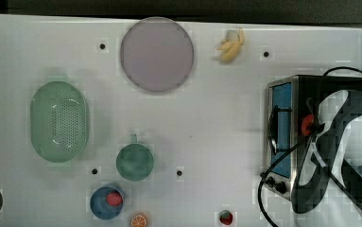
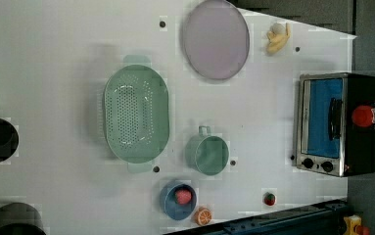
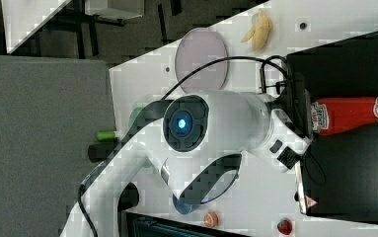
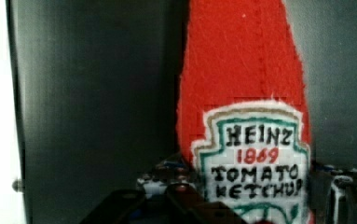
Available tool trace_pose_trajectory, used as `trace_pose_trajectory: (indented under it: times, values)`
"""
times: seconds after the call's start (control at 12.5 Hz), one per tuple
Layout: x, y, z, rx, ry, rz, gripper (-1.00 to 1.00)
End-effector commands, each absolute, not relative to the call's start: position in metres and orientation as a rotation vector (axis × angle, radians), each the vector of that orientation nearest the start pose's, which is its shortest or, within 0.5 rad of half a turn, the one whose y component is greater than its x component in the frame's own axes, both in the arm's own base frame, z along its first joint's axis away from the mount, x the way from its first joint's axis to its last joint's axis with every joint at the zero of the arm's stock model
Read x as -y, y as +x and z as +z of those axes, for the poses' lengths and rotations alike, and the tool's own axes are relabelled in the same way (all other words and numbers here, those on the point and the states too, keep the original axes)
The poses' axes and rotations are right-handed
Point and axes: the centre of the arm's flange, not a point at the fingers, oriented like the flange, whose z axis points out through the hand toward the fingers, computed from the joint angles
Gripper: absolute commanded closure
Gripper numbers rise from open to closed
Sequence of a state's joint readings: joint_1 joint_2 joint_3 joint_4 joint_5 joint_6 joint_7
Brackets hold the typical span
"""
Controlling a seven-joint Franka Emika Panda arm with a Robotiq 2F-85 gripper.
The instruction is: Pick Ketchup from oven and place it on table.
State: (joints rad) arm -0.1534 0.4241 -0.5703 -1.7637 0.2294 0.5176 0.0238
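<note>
Ketchup: red felt-like bottle, stitched white label, lying on the oven's flat black top, right view's right.
Tool: fingers either side of the label; grip unclear.
Surface: flat white.

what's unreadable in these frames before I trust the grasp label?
- Contact between gripper and ketchup: wrist view's lower edge cuts off the fingertips.
- Ketchup body, top view: arm covers it.
- Ketchup far end, right view: cut by the frame edge.
- Oven interior: tinted door hides it.
- Oven knob markings, left view: too small.
</note>
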Motion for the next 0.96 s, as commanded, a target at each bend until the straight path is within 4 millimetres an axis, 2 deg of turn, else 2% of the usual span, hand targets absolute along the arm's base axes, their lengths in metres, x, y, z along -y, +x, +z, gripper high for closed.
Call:
trace_pose_trajectory:
  times: [0.08,0.32,0.48,0.8,0.96]
  values:
    - [0.382,0.528,0.409,-2.213,-2.200,-0.105,-0.26]
    - [0.354,0.539,0.470,-2.046,-2.335,-0.192,-0.26]
    - [0.316,0.548,0.508,-1.940,-2.447,-0.215,-0.26]
    - [0.192,0.558,0.550,-1.640,-2.647,-0.026,-0.26]
    - [0.132,0.562,0.560,-1.491,-2.722,0.032,-0.26]
